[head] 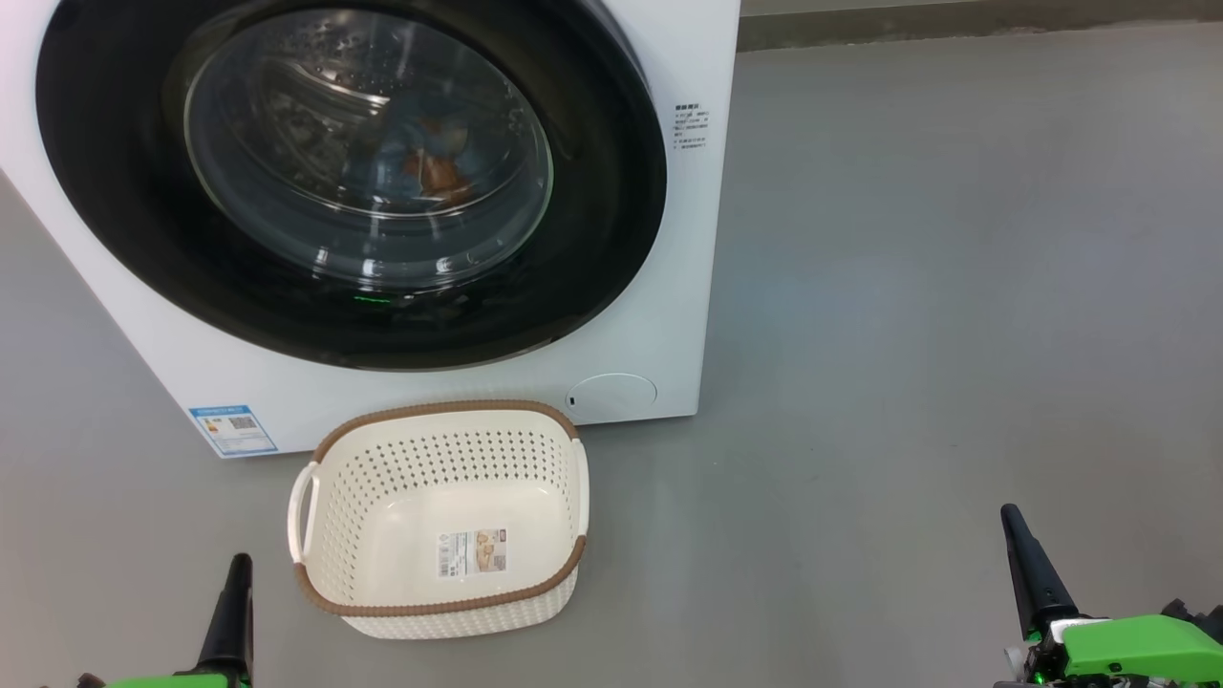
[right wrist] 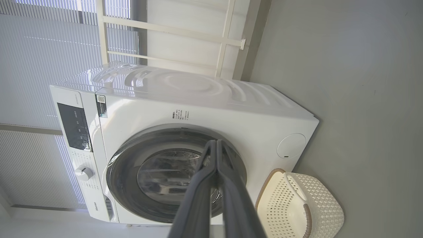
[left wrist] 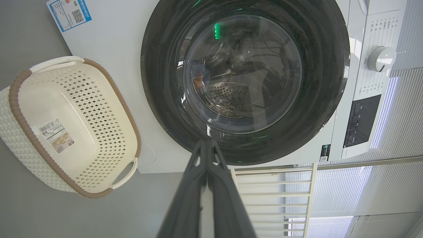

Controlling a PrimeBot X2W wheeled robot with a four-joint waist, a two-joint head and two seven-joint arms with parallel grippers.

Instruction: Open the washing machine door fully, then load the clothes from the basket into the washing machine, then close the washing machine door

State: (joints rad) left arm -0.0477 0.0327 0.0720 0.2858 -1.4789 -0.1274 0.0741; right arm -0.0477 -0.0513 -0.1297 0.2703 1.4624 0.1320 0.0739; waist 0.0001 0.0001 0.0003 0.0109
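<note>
My left gripper (head: 240, 564) sat low at the left edge of the head view, its two dark fingers pressed together and holding nothing. Beyond it, on the grey floor (head: 908, 334), stood the washing machine (head: 669, 287), with a blue sticker (head: 232, 430) on its lower left corner. The washing machine door (head: 115, 191) lay flat against the front and looked shut. Through its glass window I could make out the clothes (head: 435, 167) inside the drum, as a dim patch of blue and orange. The basket (head: 449, 459) stood empty on the floor just in front of the machine, below the door; I could not tell whether it touched the cabinet. Well to the right, my right gripper (head: 1009, 513) hung over bare floor, also closed and empty.

I judged the task all but done. The main risk was a latch that had not caught: the door only looked flush, and could have swung back open. A careless sweep of my left arm could also have knocked the light basket aside.
</note>
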